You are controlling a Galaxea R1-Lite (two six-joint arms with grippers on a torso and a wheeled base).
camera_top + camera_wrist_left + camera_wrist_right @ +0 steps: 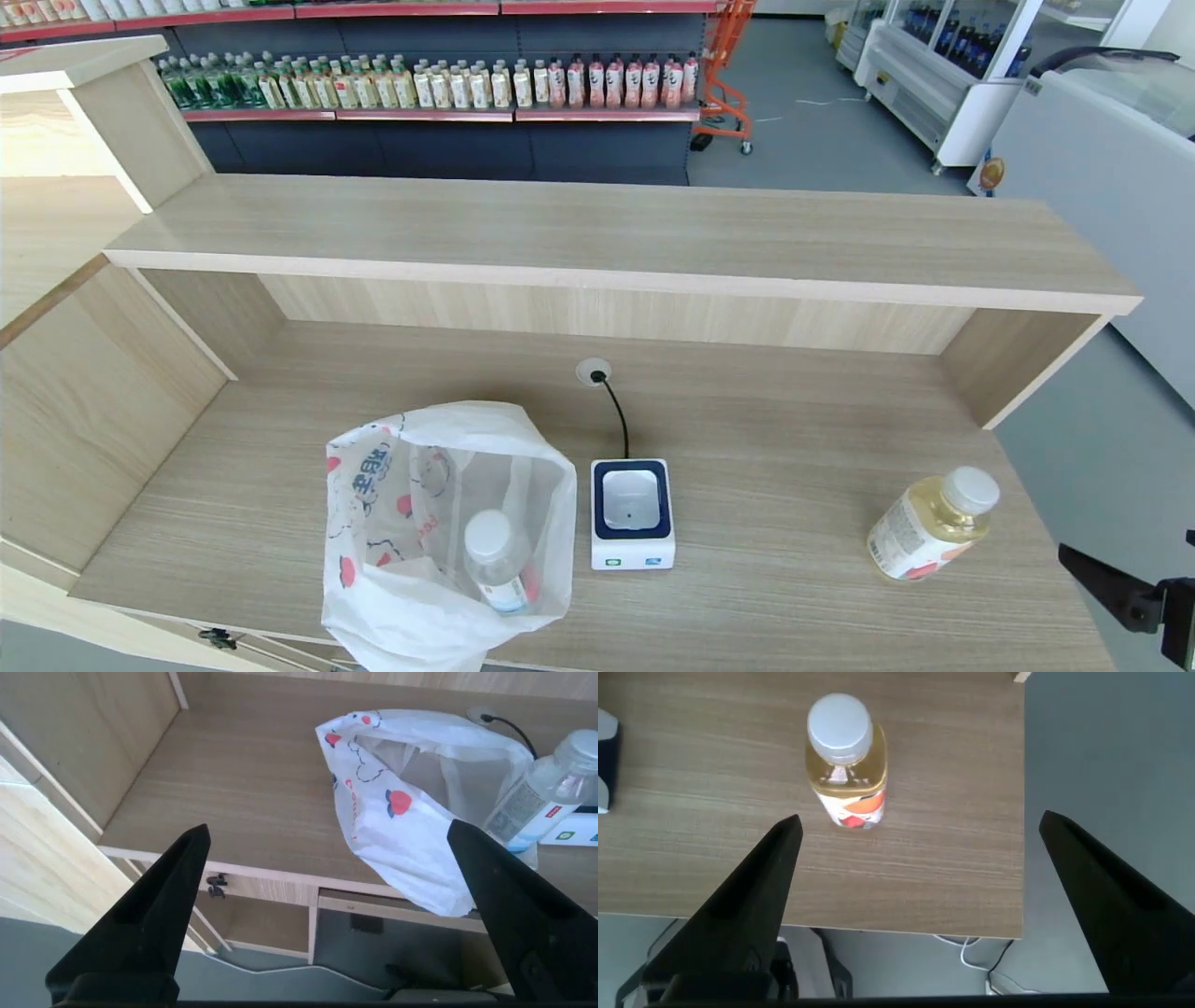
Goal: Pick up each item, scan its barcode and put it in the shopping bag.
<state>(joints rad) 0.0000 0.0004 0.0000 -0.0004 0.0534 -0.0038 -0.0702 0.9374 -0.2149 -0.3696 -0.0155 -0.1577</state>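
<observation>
Right claw (920, 826): spread wide, empty, nearer arm to the yellow bottle (845, 770), which stands upright on the counter (794, 448) well right of the scanner (633, 511), ahead of its opening. Left claw (329, 833): wide, empty, facing the shopping bag (401, 504) just left of the scanner, clear bottle (495, 560) inside. Yellow bottle's barcode side: indiscernible.

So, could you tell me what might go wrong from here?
The yellow bottle stands near the counter edge; a nudge from the right end effector could knock it off. The shopping bag is limp and already holds a clear bottle, so dropping another in may snag its rim.
</observation>
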